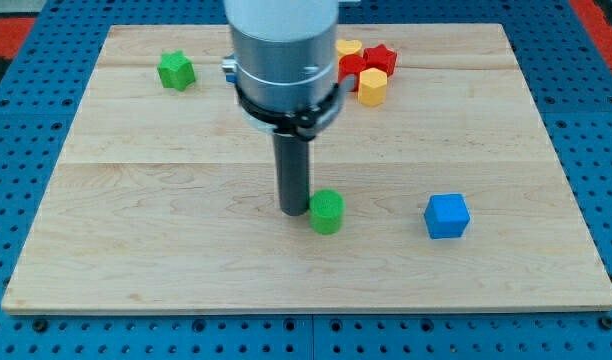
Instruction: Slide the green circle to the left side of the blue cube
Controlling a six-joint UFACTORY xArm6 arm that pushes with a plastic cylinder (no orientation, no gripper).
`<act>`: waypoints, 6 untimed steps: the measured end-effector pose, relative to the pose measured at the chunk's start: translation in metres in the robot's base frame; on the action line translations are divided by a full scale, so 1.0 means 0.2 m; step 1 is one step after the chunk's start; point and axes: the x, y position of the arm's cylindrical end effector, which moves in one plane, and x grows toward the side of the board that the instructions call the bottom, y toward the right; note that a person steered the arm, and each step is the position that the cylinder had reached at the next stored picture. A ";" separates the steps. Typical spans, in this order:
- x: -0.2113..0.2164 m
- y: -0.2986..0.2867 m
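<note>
The green circle (327,211), a short green cylinder, stands on the wooden board a little below its middle. The blue cube (447,216) sits to the view's right of it, with a gap of about a hundred pixels between them. My tip (293,211) rests on the board right at the green circle's left side, touching it or nearly so. The rod rises from there into the arm's grey body at the view's top.
A green star (176,71) sits at the view's top left. A cluster of red and yellow blocks (369,70) lies at the top, right of the arm, including a yellow hexagon (372,87) and a red star (382,57). The board (136,250) lies on a blue perforated table.
</note>
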 end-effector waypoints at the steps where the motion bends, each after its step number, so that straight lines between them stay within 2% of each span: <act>1: 0.07 0.10; 3: 0.15 0.13; 6: 0.12 0.37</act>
